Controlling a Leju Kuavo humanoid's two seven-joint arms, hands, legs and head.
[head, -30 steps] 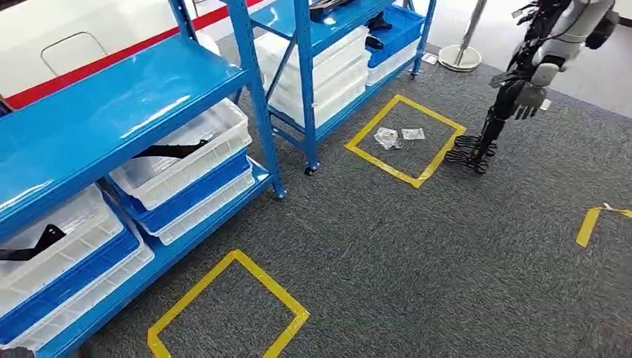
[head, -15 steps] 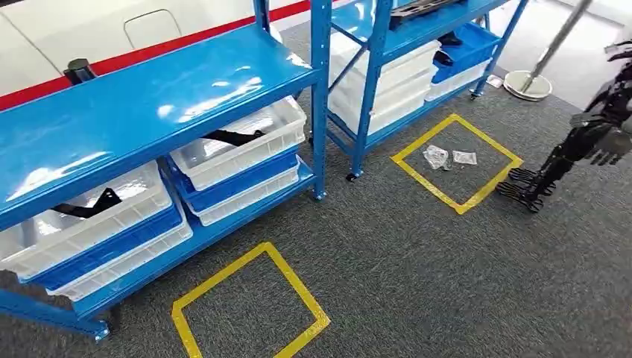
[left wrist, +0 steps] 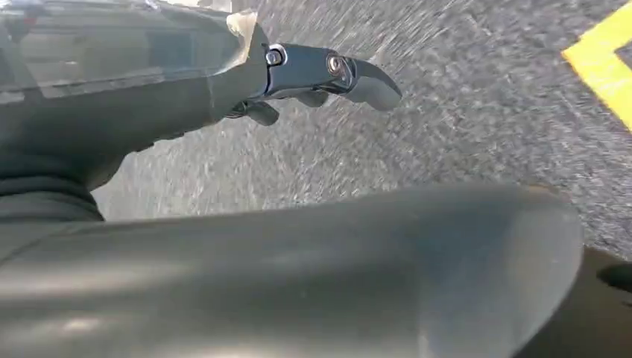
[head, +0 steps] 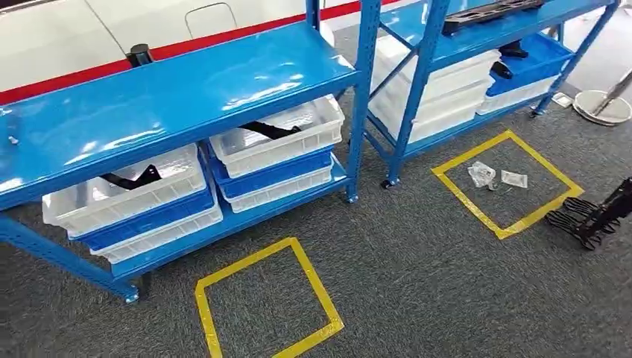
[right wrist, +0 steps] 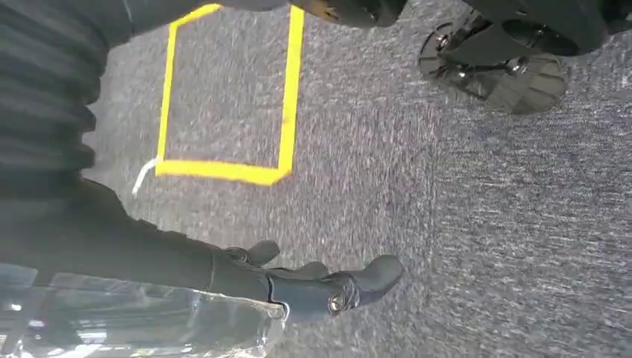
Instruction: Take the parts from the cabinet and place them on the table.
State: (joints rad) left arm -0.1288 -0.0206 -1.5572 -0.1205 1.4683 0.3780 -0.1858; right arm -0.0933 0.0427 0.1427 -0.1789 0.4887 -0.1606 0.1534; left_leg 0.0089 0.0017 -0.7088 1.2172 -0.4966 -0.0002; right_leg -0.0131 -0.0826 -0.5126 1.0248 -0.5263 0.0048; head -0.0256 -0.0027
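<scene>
Two blue cabinets stand ahead in the head view. The near cabinet [head: 186,82] has white bins on its lower shelf. One bin [head: 302,142] holds a black part [head: 272,130], and the bin to its left [head: 119,201] holds another black part [head: 134,179]. The far cabinet [head: 477,41] carries a long black part [head: 492,11] on its top shelf. My left hand [left wrist: 320,74] hangs over grey carpet, loosely spread and holding nothing. My right hand [right wrist: 328,287] also hangs over the carpet with its fingers stretched out and nothing in them.
A yellow tape square [head: 264,298] marks the carpet before the near cabinet. A second tape square [head: 507,183] holds small plastic bags [head: 482,175]. Another robot's dark feet [head: 589,216] stand at the right edge. A round stand base [head: 602,107] lies beyond.
The camera has turned left, so the whole scene has slid right. The near cabinet now faces me more squarely. The other robot has dropped out of view except for its feet.
</scene>
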